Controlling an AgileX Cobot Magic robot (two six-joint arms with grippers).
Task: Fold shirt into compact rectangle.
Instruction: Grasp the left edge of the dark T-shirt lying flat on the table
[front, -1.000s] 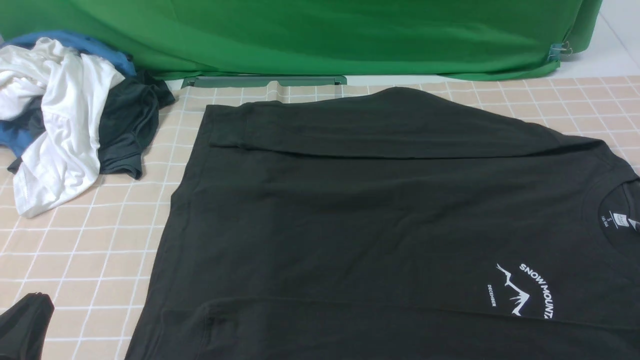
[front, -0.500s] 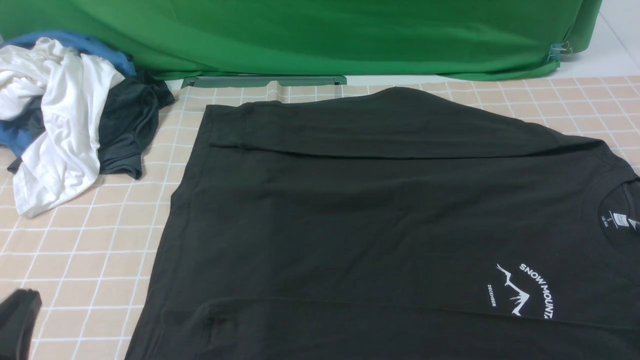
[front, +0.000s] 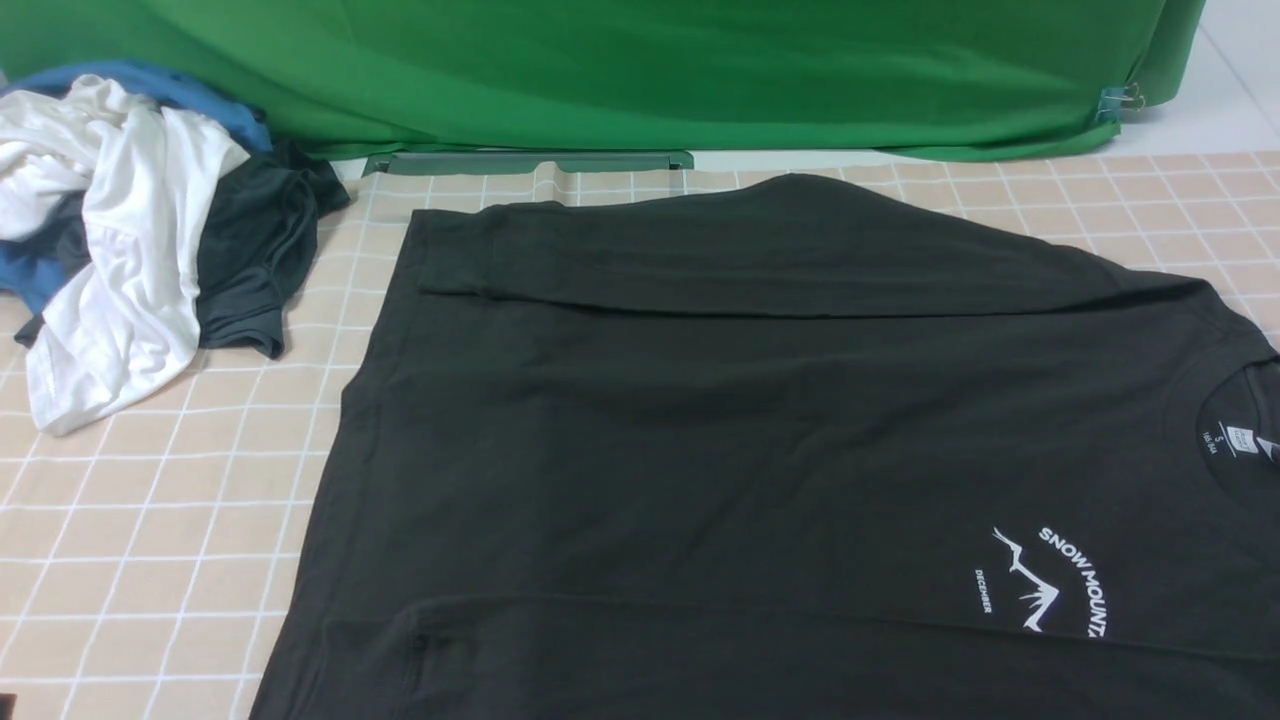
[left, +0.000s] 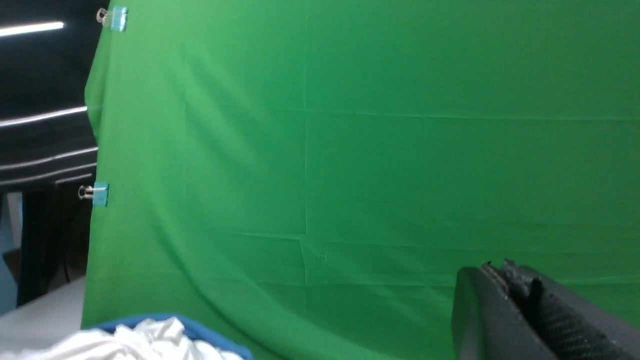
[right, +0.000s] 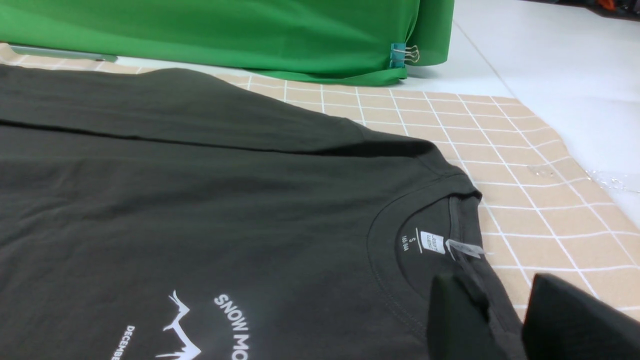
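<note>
Withdrawn from the front view's lower-left corner: left gripper (left: 502, 300), fingers together, nothing held. Right gripper (right: 500, 285): fingers apart, near the collar (right: 380, 235). Large black cotton T-shirt (front: 700, 430): laid flat on checked beige tablecloth (front: 150, 520). Judged soft, light and limp, best pinched at the hem (front: 350, 450) corners.

A green backdrop cloth (front: 640, 70), pinned with blue binder clips (left: 101, 194), hangs behind a beige checked tablecloth (front: 150, 520). A bare white surface (right: 550, 60) lies beyond its edge.

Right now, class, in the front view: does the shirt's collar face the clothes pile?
No, the shirt has its collar at the right, the clothes pile far left.
</note>
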